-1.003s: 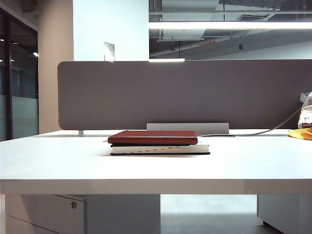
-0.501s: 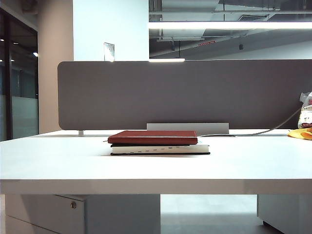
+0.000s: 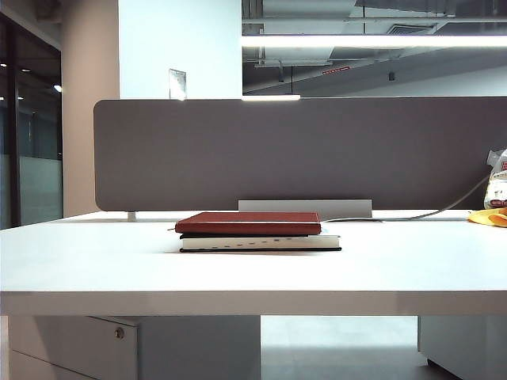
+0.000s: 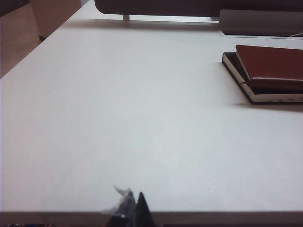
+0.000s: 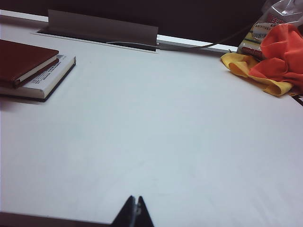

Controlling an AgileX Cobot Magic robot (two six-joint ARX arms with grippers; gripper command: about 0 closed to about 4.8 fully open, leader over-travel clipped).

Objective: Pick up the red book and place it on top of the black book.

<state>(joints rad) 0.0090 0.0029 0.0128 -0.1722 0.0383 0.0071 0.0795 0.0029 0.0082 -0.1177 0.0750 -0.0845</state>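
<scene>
My left gripper [image 4: 135, 208] and right gripper [image 5: 134, 208] sit closed, empty, well short of the stack. The thin dark-red leather-like book [image 3: 248, 222] already lies on the thicker black white-edged book [image 3: 261, 242]; I keep clear.

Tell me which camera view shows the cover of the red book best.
The left wrist view: it looks down on the red book and shows most of its plain cover, lying on the black book. The right wrist view cuts the cover at the picture edge. The exterior view shows it nearly edge-on.
</scene>
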